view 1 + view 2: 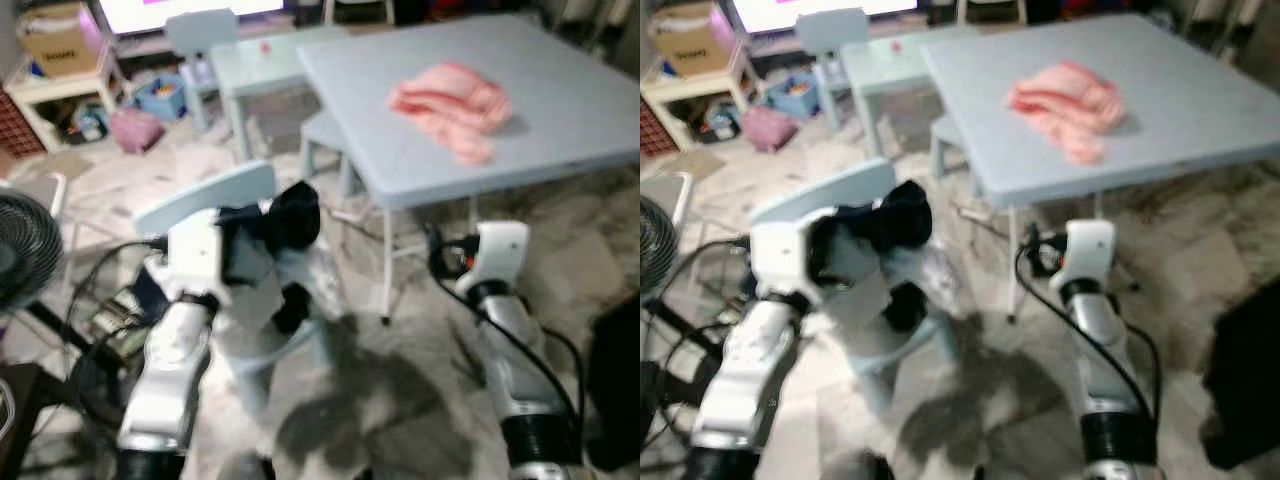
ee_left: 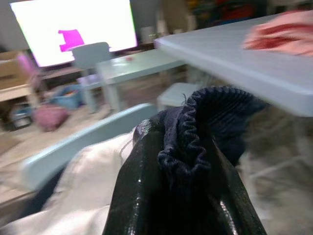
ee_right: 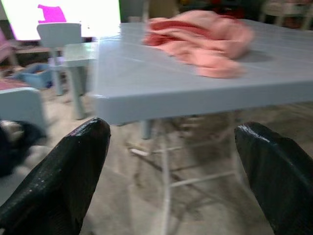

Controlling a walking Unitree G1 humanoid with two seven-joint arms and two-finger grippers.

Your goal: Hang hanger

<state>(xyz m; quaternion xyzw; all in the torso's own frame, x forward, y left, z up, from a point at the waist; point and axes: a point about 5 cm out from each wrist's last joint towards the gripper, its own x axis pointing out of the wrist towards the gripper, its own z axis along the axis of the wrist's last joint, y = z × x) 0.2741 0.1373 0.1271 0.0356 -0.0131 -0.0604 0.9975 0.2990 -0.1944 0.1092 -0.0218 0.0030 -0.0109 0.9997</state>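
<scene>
The dark ribbed garment (image 2: 205,127) sits pinched between the left gripper (image 2: 188,196) fingers, bunched at its elastic edge. It looks soft, light and floppy; holding the hem seems secure. No hanger is discernible. The right gripper (image 3: 171,181), spread wide, faces the grey table (image 3: 161,83). No writing is readable.

No writing, label, brand or number could be read anywhere in these views. The bright screen (image 2: 73,30) at the back of the room carried a magenta shape, but no letters could be made out on it. The cardboard box (image 1: 55,38) bore no legible print.
</scene>
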